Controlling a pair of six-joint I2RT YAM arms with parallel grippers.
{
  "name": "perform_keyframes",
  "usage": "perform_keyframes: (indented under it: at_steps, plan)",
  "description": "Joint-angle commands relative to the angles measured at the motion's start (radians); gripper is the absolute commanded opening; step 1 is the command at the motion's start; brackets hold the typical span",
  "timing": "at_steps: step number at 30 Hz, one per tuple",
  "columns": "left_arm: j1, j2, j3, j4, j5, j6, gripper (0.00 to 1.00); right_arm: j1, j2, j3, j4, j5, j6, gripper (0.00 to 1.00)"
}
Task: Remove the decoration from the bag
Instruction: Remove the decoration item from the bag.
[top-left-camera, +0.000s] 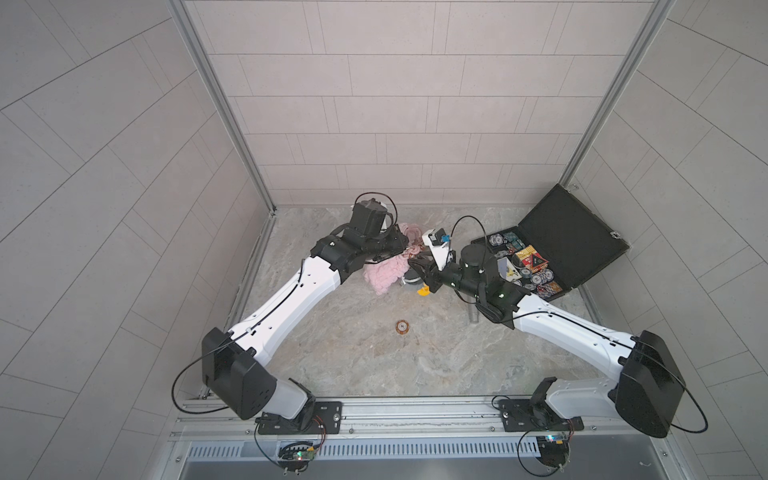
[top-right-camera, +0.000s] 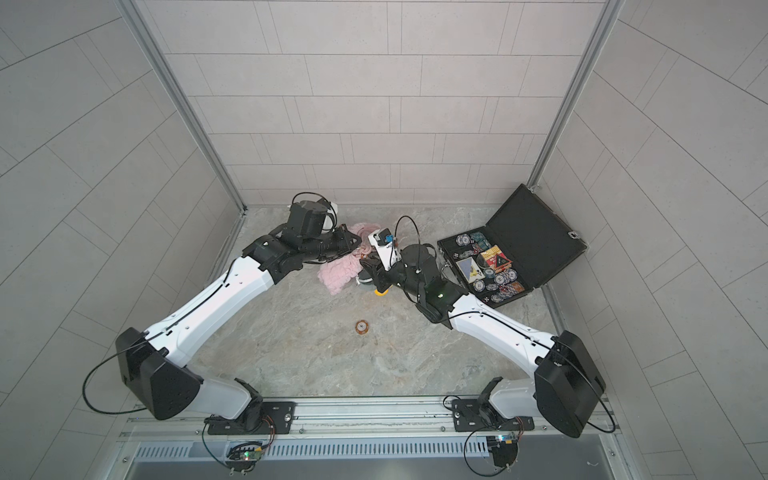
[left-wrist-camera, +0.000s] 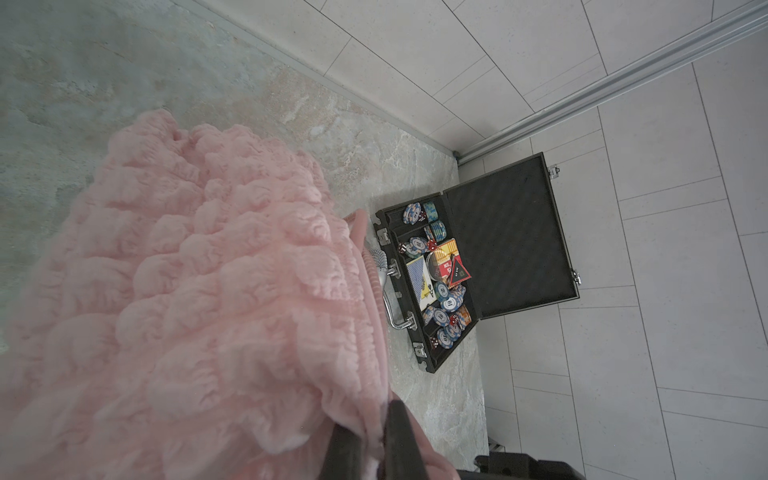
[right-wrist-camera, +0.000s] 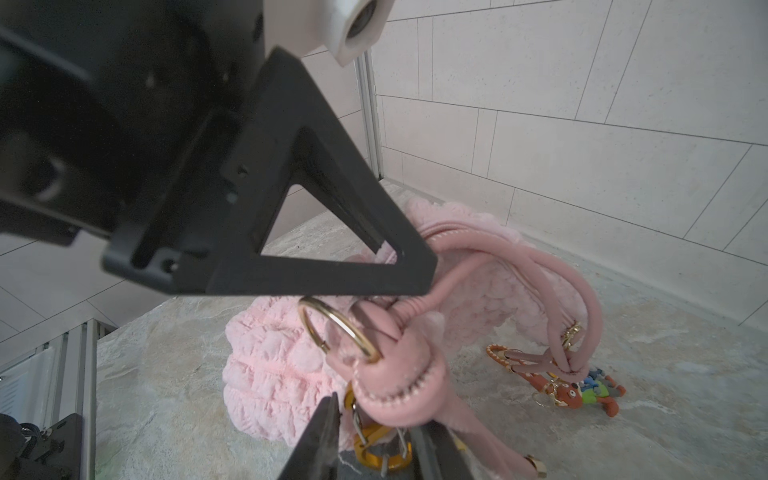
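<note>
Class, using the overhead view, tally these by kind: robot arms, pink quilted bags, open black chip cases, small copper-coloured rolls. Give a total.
Robot arms: 2
Pink quilted bag: 1
Open black chip case: 1
Copper-coloured roll: 1
Total: 5

- The pink bag (top-left-camera: 384, 276) sits crumpled on the marble table (top-left-camera: 353, 361), just above the centre of the frame.
- The left gripper (top-left-camera: 404, 248) reaches in from the left to the bag's upper edge.
- The right gripper (top-left-camera: 417, 266) comes in from the right, just beside the bag.
- An open black case (top-left-camera: 575, 232) holding poker chips and cards lies at centre right.
- A small copper-coloured disc (top-left-camera: 401, 328) lies below the bag, well apart from it.
- A yellow piece (top-left-camera: 423, 291) shows just below the right gripper.
</note>
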Motion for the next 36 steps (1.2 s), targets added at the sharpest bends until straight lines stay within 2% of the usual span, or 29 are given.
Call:
perform_keyframes:
  at_steps: [1,17,31,36]
  plan:
    - [-0.01,-0.04,-0.006,0.031,-0.004,-0.011,0.0,0.002,0.008,0.029,0.021,0.022,0.016,0.27]
    - [-0.009,-0.057,-0.03,0.07,0.052,-0.034,0.0,-0.033,0.022,-0.005,0.043,-0.018,0.092,0.29]
    - [-0.004,-0.056,-0.034,0.101,0.061,-0.057,0.0,-0.046,0.015,-0.031,0.006,-0.05,0.06,0.3]
    - [-0.002,-0.056,-0.036,0.107,0.067,-0.057,0.0,-0.049,0.008,-0.033,0.006,-0.054,0.059,0.26]
